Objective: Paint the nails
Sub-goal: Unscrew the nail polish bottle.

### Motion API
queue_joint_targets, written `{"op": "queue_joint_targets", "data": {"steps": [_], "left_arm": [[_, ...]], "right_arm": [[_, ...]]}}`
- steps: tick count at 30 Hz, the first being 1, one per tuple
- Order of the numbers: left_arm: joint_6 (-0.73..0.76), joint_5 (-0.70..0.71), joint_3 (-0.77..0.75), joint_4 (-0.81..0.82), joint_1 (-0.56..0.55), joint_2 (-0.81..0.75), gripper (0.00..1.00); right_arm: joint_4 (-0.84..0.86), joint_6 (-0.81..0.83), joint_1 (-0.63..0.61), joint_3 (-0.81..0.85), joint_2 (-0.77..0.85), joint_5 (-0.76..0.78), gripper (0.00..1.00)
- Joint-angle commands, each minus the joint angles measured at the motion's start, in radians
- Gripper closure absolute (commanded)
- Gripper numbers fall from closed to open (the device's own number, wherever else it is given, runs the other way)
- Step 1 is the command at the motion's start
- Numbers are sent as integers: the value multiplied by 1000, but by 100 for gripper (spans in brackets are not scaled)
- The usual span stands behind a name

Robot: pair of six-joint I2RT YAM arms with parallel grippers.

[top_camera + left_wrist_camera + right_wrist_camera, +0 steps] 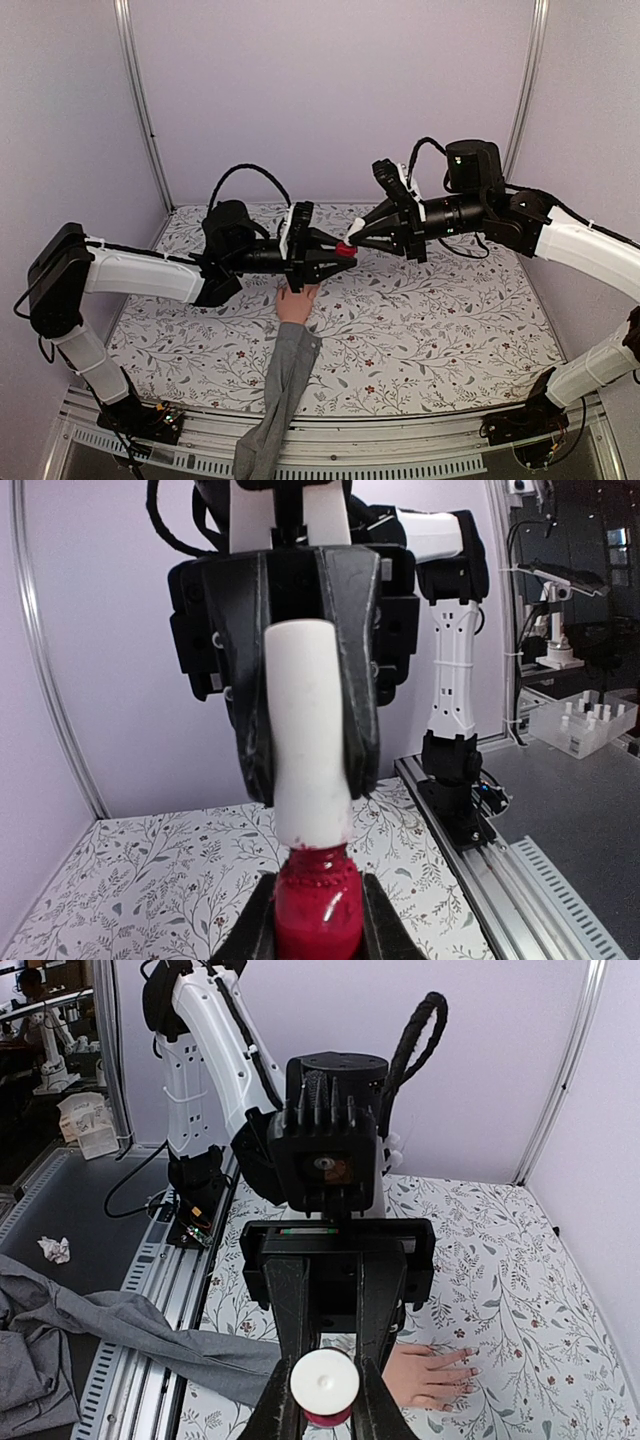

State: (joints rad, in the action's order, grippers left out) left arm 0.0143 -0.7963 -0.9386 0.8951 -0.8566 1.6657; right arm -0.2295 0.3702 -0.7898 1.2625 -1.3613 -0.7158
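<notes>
Above the peach mannequin hand's [296, 303] nails [472, 1370] on the bench [450, 330], my left jaws clamp the small red polish bottle [317, 915], my right jaws its white cap [324, 1380], so a skewed pull could spill polish.

The floral-patterned surface [430, 330] lies below the left end effector [343, 251] and the right end effector [357, 236]. Lilac walls [330, 90] stand beyond both. A crumpled white paper [55, 1250] lies on the dark floor [70, 1200], off the surface and well apart from the right end effector.
</notes>
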Motion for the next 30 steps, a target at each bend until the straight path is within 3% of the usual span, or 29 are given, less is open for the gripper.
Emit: {"op": "queue_joint_targets", "data": {"steps": [1, 7, 11, 16, 20, 30], "left_arm": [[5, -16, -27, -21, -15, 15, 100], [-5, 30, -31, -20, -15, 14, 100], [-3, 47, -29, -22, -13, 12, 100], [4, 79, -17, -11, -10, 1, 100], [5, 127, 9, 25, -5, -14, 100], [39, 346, 72, 77, -6, -60, 100]], "right_arm": [[16, 25, -2, 18, -3, 44, 100], [-69, 80, -52, 60, -55, 135, 99], [-95, 115, -74, 65, -75, 186, 94], [-85, 110, -76, 59, -67, 209, 78], [-65, 85, -74, 53, -61, 224, 60], [2, -57, -44, 46, -47, 251, 36]]}}
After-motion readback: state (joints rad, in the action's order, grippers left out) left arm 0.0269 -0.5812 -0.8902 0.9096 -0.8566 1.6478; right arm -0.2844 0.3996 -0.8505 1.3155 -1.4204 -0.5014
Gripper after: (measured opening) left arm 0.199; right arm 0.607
